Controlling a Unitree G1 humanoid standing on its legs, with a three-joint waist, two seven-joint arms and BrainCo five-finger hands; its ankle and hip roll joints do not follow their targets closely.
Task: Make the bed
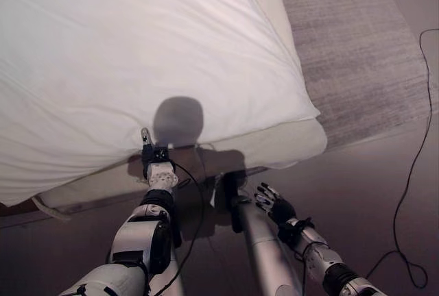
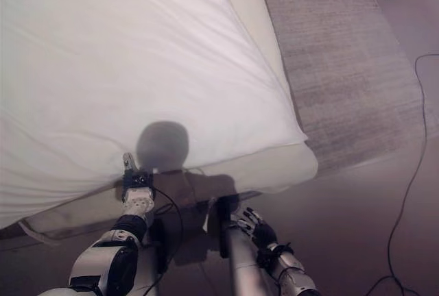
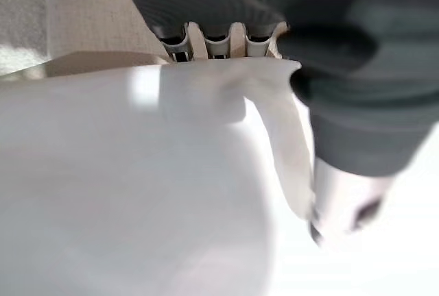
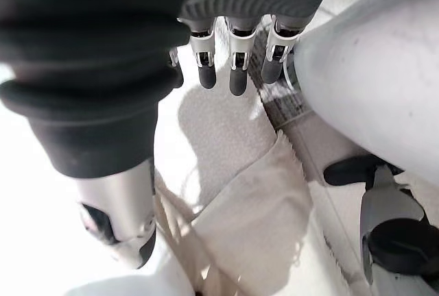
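Nearest the camera, the robot's right hand (image 1: 274, 205) hangs low over the dark floor (image 1: 370, 173) in front of the bed, fingers loosely spread and holding nothing; its own wrist view shows them straight, with a frayed cream cloth edge (image 4: 257, 220) below them. Just beyond, the left hand (image 1: 159, 173) reaches to the near edge of the white duvet (image 1: 137, 56), and its wrist view shows the fingers (image 3: 218, 41) going under the white fabric with the thumb (image 3: 336, 193) lying on top, so it appears about to pinch the duvet's hem. The step in hand looks like taking hold of the cover to straighten it; the next move probably calls for a steady pull toward the foot of the bed, enough to draw the hem down over the bare cream mattress (image 1: 274, 146) that shows beneath it, without letting the cloth slip from the pinch. The duvet lies flat across the bed, its long axis running away from the robot toward the far end, its near right corner (image 1: 310, 112) pointing toward the grey rug (image 1: 357, 42) beside the bed.
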